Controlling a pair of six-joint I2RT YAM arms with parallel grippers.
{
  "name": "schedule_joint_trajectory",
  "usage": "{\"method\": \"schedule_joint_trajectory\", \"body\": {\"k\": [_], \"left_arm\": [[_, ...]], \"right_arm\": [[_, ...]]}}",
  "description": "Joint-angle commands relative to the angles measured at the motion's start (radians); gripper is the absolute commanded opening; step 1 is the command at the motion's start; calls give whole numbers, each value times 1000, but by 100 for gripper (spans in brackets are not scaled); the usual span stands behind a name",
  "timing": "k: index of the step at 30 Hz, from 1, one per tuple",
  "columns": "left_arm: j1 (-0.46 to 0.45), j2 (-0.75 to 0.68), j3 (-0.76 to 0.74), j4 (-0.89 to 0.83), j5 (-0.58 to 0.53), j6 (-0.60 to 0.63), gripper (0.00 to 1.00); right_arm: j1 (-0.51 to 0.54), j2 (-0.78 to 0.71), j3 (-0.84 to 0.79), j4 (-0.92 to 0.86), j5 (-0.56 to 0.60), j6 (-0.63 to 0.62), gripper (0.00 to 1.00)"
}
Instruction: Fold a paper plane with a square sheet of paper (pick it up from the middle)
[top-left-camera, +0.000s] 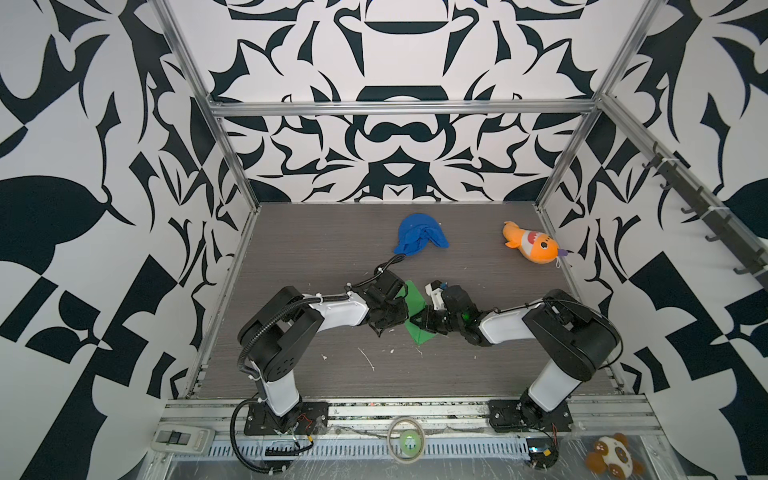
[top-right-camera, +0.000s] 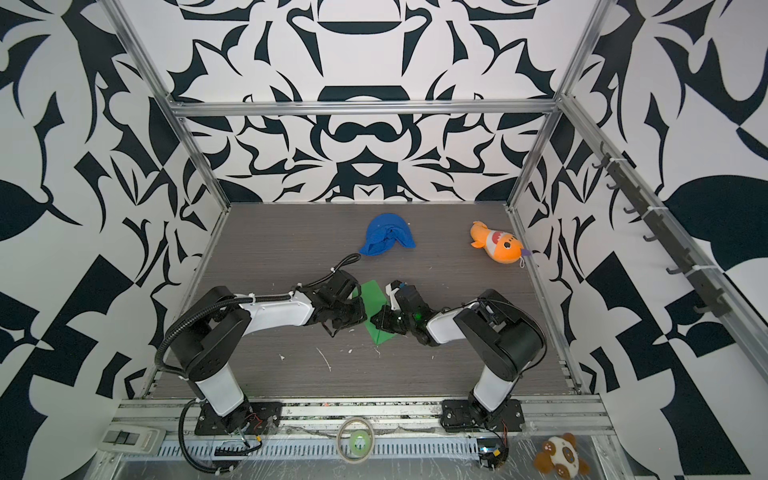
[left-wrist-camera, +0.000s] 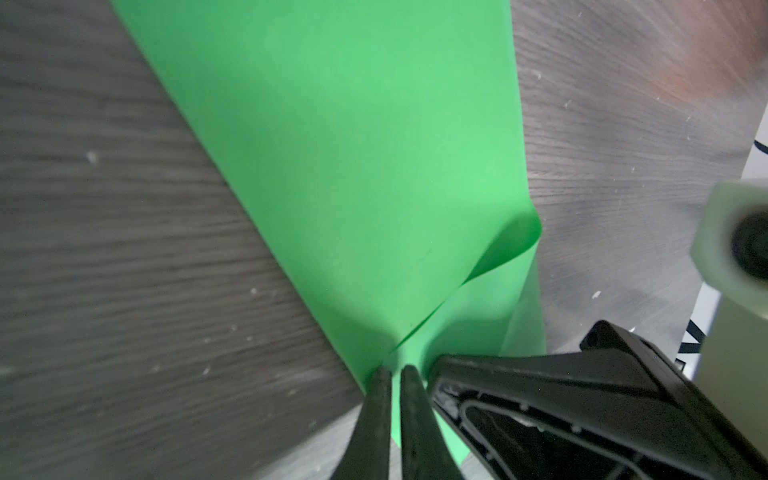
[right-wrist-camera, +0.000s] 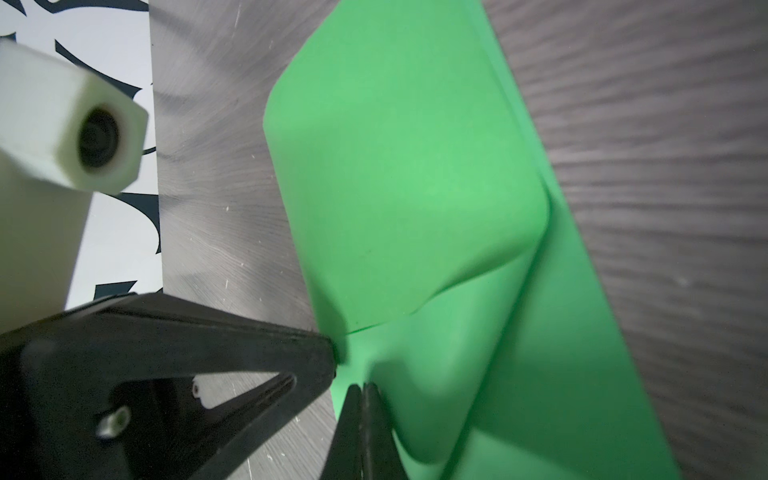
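Note:
The square sheet of paper (top-left-camera: 412, 296), bright green, lies mid-table between both arms in both top views (top-right-camera: 371, 297). It is folded over itself, with a curled flap (left-wrist-camera: 515, 245) on top (right-wrist-camera: 415, 187). My left gripper (left-wrist-camera: 397, 372) is slightly open over the paper's edge, with a thin green strip showing between its fingers. My right gripper (right-wrist-camera: 362, 386) is shut tight on the raised fold right beside it. The two grippers (top-left-camera: 400, 318) (top-left-camera: 419, 319) meet tip to tip over the paper. No paper plane is in view.
A blue cloth lump (top-left-camera: 419, 239) lies behind the paper and an orange plush fish (top-left-camera: 534, 245) at the back right by the frame post. White scraps (top-left-camera: 368, 358) dot the grey table (top-left-camera: 316, 249). A tape roll (top-left-camera: 406, 444) sits on the front rail.

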Motion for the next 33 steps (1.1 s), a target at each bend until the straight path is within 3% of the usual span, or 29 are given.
{"method": "schedule_joint_trajectory", "body": {"k": [1,9,18,33], "left_arm": [[-4,-6,27,-28,-22,12,12],[-3,-78,63,-151,-195,35,13],[-36,-34,74,-47,-41,60,12],[-46,60,130,-192,-116,61,7]], "right_arm": [[-4,23,-13,-151,60,-20,5],[-4,31,-16,-148,59,-19,5],[-4,39,-14,-149,58,-18,5],[-3,41,-11,-156,59,-18,5]]}}
